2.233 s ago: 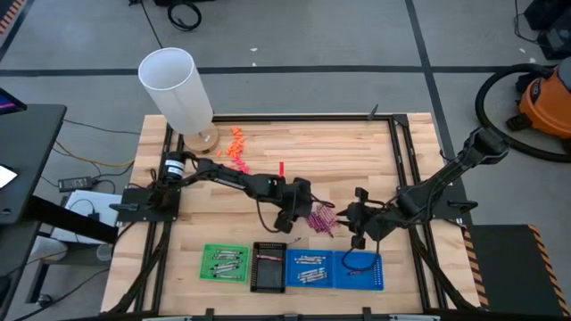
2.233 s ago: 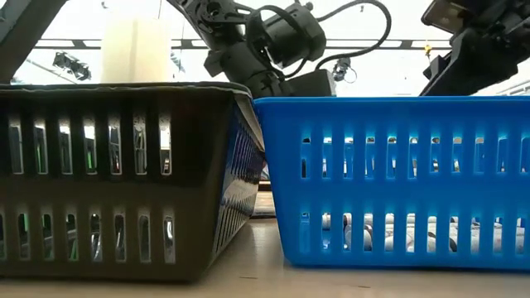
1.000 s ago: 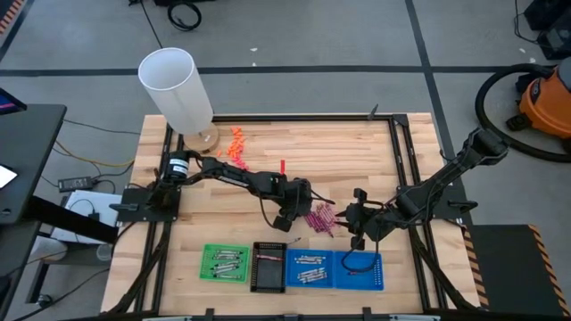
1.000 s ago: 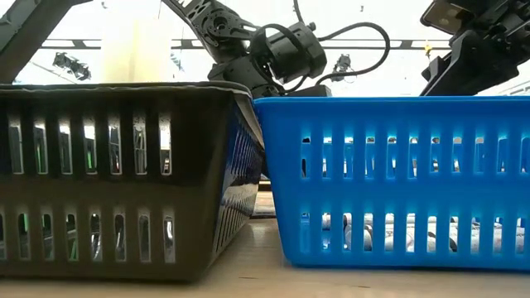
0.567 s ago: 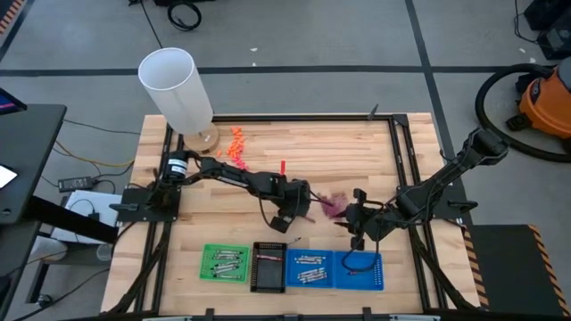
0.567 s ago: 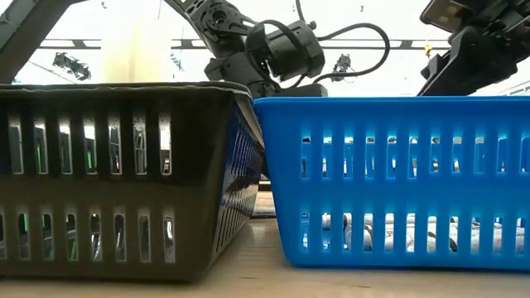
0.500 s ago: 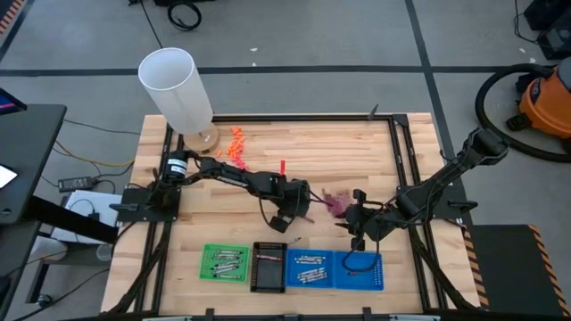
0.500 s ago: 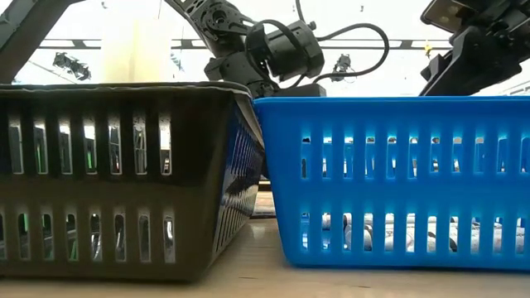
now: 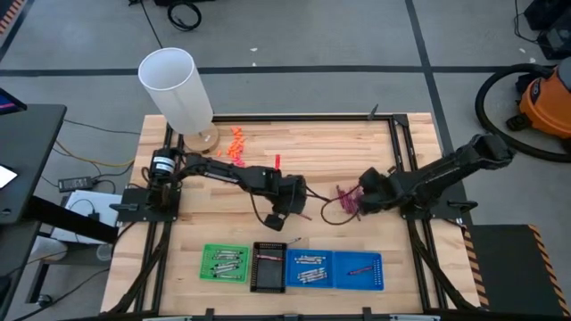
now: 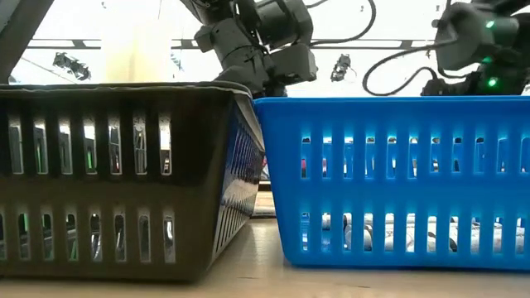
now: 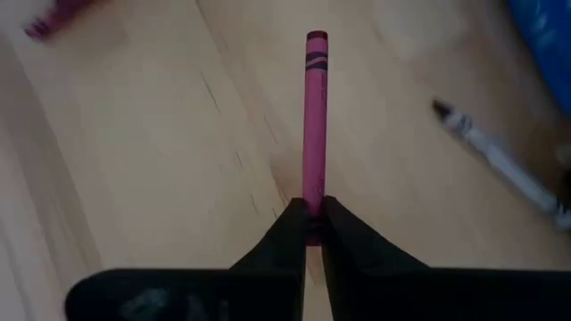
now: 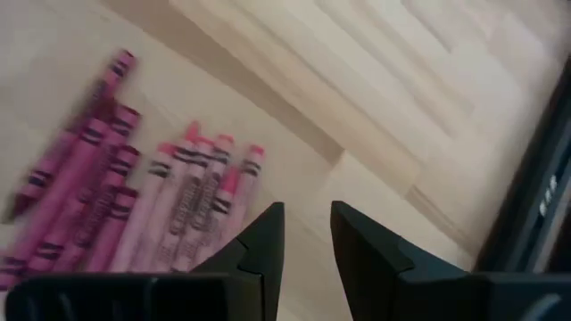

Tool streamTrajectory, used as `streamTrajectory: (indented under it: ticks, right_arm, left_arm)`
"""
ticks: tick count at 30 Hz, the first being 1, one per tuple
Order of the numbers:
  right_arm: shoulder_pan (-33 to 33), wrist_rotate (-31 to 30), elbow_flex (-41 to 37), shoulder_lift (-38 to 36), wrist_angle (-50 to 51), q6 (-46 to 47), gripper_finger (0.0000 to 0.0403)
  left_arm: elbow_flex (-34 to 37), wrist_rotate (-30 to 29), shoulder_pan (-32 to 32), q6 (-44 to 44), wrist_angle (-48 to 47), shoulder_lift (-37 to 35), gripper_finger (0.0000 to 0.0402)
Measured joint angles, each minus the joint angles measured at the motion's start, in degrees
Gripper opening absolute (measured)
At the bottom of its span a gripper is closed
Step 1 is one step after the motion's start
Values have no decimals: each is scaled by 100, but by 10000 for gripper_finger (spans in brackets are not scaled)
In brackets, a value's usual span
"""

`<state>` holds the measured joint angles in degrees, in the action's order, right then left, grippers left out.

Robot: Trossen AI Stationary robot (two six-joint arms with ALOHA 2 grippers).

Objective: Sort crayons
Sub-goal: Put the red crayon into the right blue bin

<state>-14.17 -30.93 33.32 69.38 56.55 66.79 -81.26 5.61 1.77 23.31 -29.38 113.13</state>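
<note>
A heap of magenta crayons [image 9: 346, 201] lies on the wooden table, and it also shows in the right wrist view as crayons [image 12: 134, 209]. My left gripper [image 9: 294, 209] is left of the heap and shut on one magenta crayon [image 11: 314, 116]. My right gripper [image 12: 308, 241] stands open just right of the heap [image 9: 361, 196], with nothing between its fingers. A grey crayon [image 11: 500, 160] lies flat on the wood near the trays. In the low view the trays hide both grippers' fingertips. My left gripper pinches the magenta crayon by its near end [image 11: 311, 201] between its two fingertips. The fingers slant down from the table's left, and the crayon runs on straight ahead along them. Whether its free end [image 11: 317, 40] touches the wood, I cannot tell.
Along the near edge stand a green tray [image 9: 225, 263], a black tray [image 9: 268, 266] and two blue trays [image 9: 310, 267] [image 9: 361, 267] with crayons in them. A white cylinder [image 9: 176, 89], orange lumps [image 9: 235, 143] and a lone red crayon [image 9: 277, 161] are farther back.
My left gripper has shut on one magenta crayon and risen. My right gripper has swung from near the right blue tray toward the far edge and rolled about, ending beside the heap. The heap has slid a little toward the right and far side.
</note>
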Motion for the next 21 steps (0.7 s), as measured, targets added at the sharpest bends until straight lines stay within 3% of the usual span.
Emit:
streamTrajectory:
  ticks: [5,12,16,21]
  right_arm:
    - [504,499,0,-2,-189,-459,104]
    - [787,659,0,-1,-485,-1034,103]
    - [697,721,0,-121,-678,-1305,99]
    - [230,704,0,-432,-1799,-2188,99]
  left_arm:
    - [390,178,91,-224,542,-16,21]
    - [488,220,311,-324,925,-50,21]
    - [479,159,430,-369,1062,-219,21]
    - [484,-255,470,-460,1156,-329,21]
